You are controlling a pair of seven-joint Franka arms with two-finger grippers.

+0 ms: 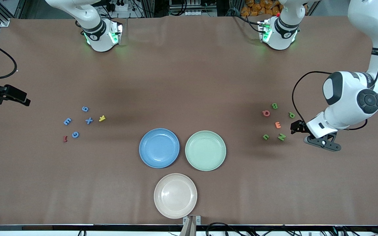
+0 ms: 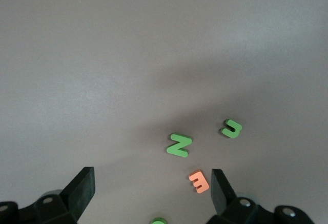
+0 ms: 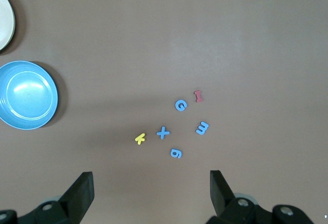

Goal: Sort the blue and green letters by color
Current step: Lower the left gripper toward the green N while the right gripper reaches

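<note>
Eight task letters lie flat on the table [image 1: 189, 82], and we place them all by the blue plate [image 1: 159, 147]. Four blue ones sit toward the right arm's end from it: 9 [image 1: 85, 108], X [image 1: 89, 121], E [image 1: 67, 121] and G [image 1: 75, 134], with a yellow letter [image 1: 102, 118] just beside the X and a dark red one [image 1: 65, 138] just beside the G. Four green ones lie well apart from the plate toward the left arm's end, past the green plate [image 1: 205, 150] that stands just beside it: B [image 1: 274, 106], P [image 1: 292, 114], U [image 1: 265, 136] and N [image 1: 281, 137], around an orange E [image 1: 277, 125] and a pink Q [image 1: 266, 113]. A beige plate [image 1: 175, 195] is nearer the camera than the blue plate. We see the left gripper [image 2: 152, 188] spread wide and empty over the table beside the green N. The right gripper [image 3: 151, 190] is also wide and empty, over the blue group.
</note>
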